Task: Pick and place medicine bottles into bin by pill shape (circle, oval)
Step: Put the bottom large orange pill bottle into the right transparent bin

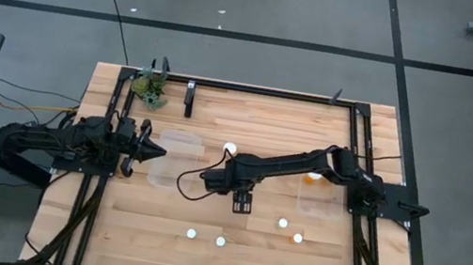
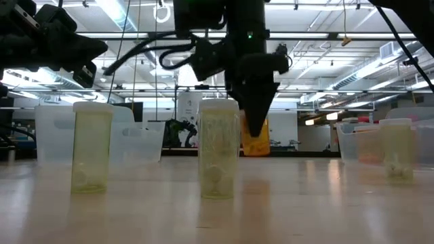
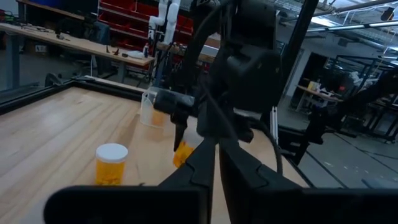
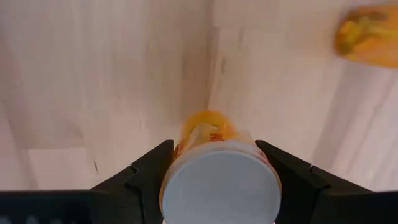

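My right gripper (image 1: 242, 202) is over the middle of the table, pointing down, shut on an amber bottle with a white cap (image 4: 219, 180). It also shows in the low view (image 2: 255, 118) with the amber body (image 2: 256, 142) below it. Other white-capped bottles stand on the table: one toward the far side (image 1: 230, 149), two near the right (image 1: 282, 223) (image 1: 298, 238), two near the front (image 1: 192, 234) (image 1: 220, 240). An amber bottle (image 1: 313, 175) is in the right clear bin (image 1: 321, 198). My left gripper (image 1: 156, 150) is shut and empty at the left clear bin (image 1: 177, 156). My right gripper pinches the bottle between its two fingers (image 4: 149, 168), at the top of the bottle by the white cap's rim (image 4: 177, 163). The fingers come from above, pointing down. The bottle hangs below them, cap up; whether its bottom touches the table I cannot tell.
A black frame (image 1: 271, 91) runs round the table's far and side edges. A small green plant (image 1: 150, 88) stands at the far left corner. Another amber bottle (image 4: 367, 34) shows blurred on the wood beyond the held one. Bare wood lies between the two bins.
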`<state>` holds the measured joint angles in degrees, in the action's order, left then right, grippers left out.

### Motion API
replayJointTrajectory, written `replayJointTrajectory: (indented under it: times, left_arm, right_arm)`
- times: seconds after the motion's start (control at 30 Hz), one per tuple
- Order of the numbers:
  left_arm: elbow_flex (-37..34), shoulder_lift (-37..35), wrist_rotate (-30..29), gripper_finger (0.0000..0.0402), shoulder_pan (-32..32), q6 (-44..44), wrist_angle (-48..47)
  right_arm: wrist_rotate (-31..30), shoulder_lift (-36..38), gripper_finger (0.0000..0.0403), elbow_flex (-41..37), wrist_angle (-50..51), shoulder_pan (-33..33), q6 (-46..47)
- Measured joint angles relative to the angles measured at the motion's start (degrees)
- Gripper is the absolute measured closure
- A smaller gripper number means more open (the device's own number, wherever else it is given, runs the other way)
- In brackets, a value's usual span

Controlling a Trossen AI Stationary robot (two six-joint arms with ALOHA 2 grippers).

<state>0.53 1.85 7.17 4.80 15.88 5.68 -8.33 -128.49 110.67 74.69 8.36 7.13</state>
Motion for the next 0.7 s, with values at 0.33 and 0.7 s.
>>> replayJointTrajectory:
  times: [0.33,0.7]
  left_arm:
    - [0.0,0.0,0.0,0.0370,0.0,0.0,0.0]
    - [0.0,0.0,0.0,0.0374,0.0,0.0,0.0]
  right_arm:
    - [-4.3,7.4,0.0178,-5.2,-0.2,-0.1,4.3]
    - [-4.7,27.6,0.0178,-28.5,-10.7,-1.2,14.1]
